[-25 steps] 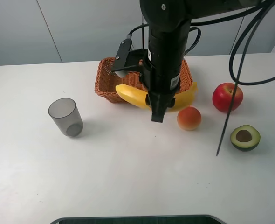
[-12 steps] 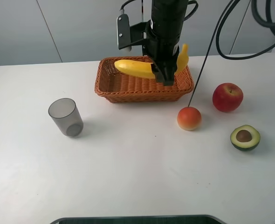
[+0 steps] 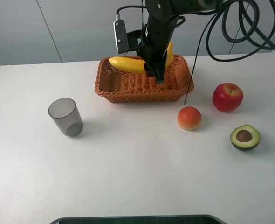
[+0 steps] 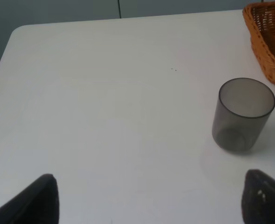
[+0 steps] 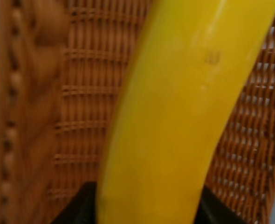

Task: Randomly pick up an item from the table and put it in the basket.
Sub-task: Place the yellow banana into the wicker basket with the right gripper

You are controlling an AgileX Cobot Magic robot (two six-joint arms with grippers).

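Observation:
The yellow banana [image 3: 127,64] hangs crosswise over the orange-brown wicker basket [image 3: 123,87] at the back of the white table [image 3: 128,163]. My right gripper [image 3: 154,74] is shut on the banana's middle and reaches down into the basket. In the right wrist view the banana [image 5: 184,107] fills the frame with the basket weave [image 5: 81,102] close behind it. My left gripper [image 4: 147,205] is open and empty; its two dark fingertips [image 4: 39,200] show low over the table's left part, short of the grey cup [image 4: 242,114].
A grey translucent cup [image 3: 65,116] stands left of the basket. An orange-pink fruit [image 3: 189,118], a red apple [image 3: 227,97] and a halved avocado [image 3: 244,137] lie on the right. Black cables [image 3: 200,51] hang from the right arm.
My right gripper has carried the banana from the table's front side of the basket back over it, then lowered it slightly further back into the basket.

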